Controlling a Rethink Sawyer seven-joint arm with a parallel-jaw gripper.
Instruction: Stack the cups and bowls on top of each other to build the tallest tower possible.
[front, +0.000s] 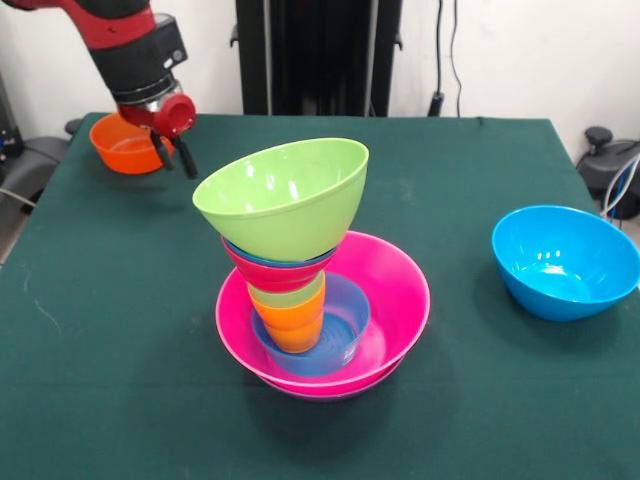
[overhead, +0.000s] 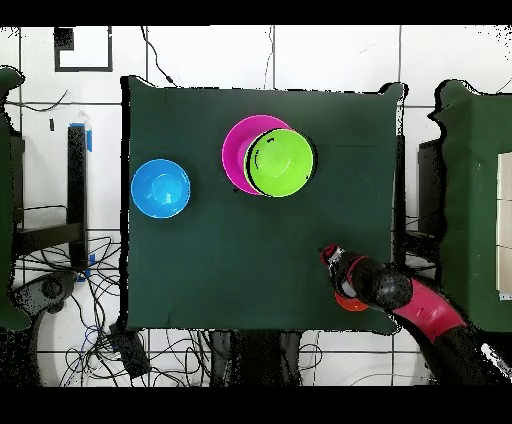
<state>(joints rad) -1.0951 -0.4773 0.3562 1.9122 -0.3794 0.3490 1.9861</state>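
Note:
The tower stands mid-table. Its base is a wide pink bowl (front: 400, 290); the purple bowl is not clearly visible. Inside sits a small light-blue bowl (front: 345, 325), holding an orange cup (front: 292, 328) with a light green cup (front: 290, 296) on it. Above come a red bowl (front: 272, 273) and a thin dark-blue rim. A lime green bowl (front: 285, 195) sits on top, tilted. From overhead I see the lime bowl (overhead: 280, 162) over the pink one (overhead: 238, 150). My gripper (front: 172, 157) is open and empty, hanging just beside the small orange bowl (front: 120, 145) at the far left corner.
A large sky-blue bowl (front: 565, 262) stands alone at the right, also seen overhead (overhead: 160, 188). In the overhead view my arm covers most of the orange bowl (overhead: 347, 303) near the table's edge. The green table (front: 120, 380) ends just beyond that bowl.

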